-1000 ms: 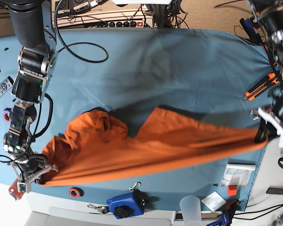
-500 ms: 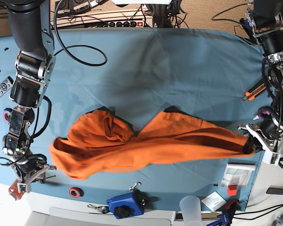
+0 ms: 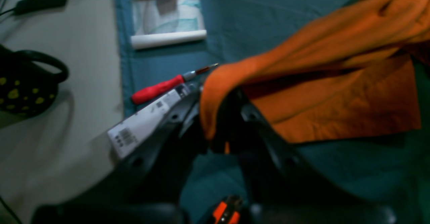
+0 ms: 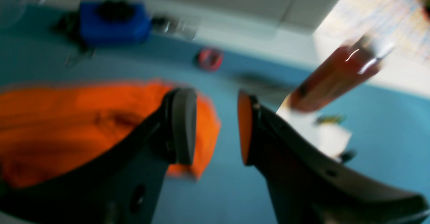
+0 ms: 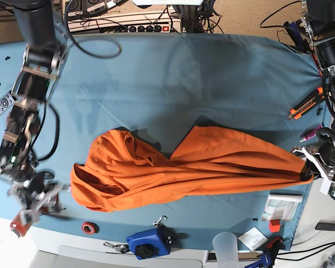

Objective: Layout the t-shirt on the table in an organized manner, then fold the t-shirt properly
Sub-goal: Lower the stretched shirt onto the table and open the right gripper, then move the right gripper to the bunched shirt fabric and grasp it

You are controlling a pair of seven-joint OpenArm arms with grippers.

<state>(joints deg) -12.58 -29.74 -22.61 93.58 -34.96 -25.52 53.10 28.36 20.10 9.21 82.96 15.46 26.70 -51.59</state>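
Note:
The orange t-shirt (image 5: 184,167) lies bunched and stretched across the near half of the teal table (image 5: 184,78), crumpled at its left end. My left gripper (image 5: 309,171) is at the table's right edge, shut on the shirt's right corner. In the left wrist view the cloth (image 3: 336,93) is clamped between the dark fingers (image 3: 215,130). My right gripper (image 5: 36,202) hovers near the front left edge, apart from the shirt. Its jaws (image 4: 216,126) stand open with nothing between them, and the shirt's edge (image 4: 67,123) lies just behind one finger.
A blue device (image 5: 149,243), a red ring (image 5: 89,227) and a clear cup (image 5: 226,245) sit along the front edge. An orange-black cutter (image 5: 307,103) lies at the right edge, with a red screwdriver (image 3: 158,89) and a white roll (image 3: 168,39) near my left gripper.
My right gripper has opened and let go of the shirt's left corner. That end has slumped to the right on the table. The left gripper keeps its hold.

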